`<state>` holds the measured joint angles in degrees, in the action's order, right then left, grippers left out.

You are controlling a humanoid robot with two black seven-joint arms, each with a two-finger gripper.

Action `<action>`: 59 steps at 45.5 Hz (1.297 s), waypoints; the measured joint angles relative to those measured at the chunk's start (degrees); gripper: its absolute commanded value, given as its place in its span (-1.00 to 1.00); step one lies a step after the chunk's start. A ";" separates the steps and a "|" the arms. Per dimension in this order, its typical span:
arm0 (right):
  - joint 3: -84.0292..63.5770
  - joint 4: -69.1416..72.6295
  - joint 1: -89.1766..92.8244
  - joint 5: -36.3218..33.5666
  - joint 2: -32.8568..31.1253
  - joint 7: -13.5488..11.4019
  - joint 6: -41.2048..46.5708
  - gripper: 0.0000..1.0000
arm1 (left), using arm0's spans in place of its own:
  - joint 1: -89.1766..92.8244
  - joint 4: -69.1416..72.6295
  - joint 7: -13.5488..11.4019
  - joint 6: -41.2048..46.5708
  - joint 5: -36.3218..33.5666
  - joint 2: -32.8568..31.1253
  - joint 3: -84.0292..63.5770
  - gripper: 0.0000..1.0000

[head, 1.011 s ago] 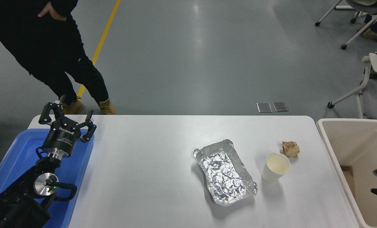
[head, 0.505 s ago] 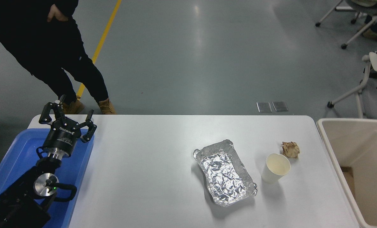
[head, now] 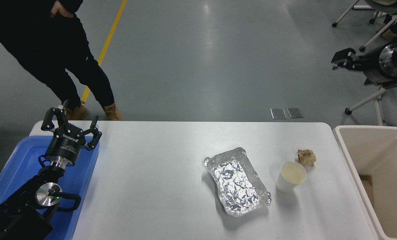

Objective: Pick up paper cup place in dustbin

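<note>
The white paper cup stands upright on the white table, right of centre, its cream inside showing. The beige dustbin stands off the table's right end, just past the edge. My right gripper is held high at the picture's upper right, far above and behind the cup and bin, pointing left and holding nothing. My left gripper is parked at the lower left over the blue tray, open and empty.
A crinkled foil tray lies just left of the cup. A crumpled brown paper ball lies just behind the cup. A blue plastic tray sits at the table's left end. A person stands at the far left. Chair legs show at the upper right.
My right arm has left the lower right, where it hung over the dustbin, and now shows raised at the upper right. The cup, trays and left arm have not moved.
</note>
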<state>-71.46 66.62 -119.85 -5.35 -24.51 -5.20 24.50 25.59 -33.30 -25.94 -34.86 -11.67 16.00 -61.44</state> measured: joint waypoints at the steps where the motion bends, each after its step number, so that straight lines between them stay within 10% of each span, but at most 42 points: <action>1: -0.14 1.54 -1.20 -0.01 0.25 0.00 0.56 1.00 | 0.00 0.00 0.02 0.00 -0.01 0.01 0.00 0.97; 59: -0.23 12.05 2.46 1.15 18.05 -0.16 -1.37 0.98 | -0.02 -0.01 -0.02 0.06 -0.02 0.01 0.01 0.97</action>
<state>-71.70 78.67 -117.39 -4.20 -6.46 -5.36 23.13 25.57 -33.32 -25.96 -34.80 -11.69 16.01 -61.43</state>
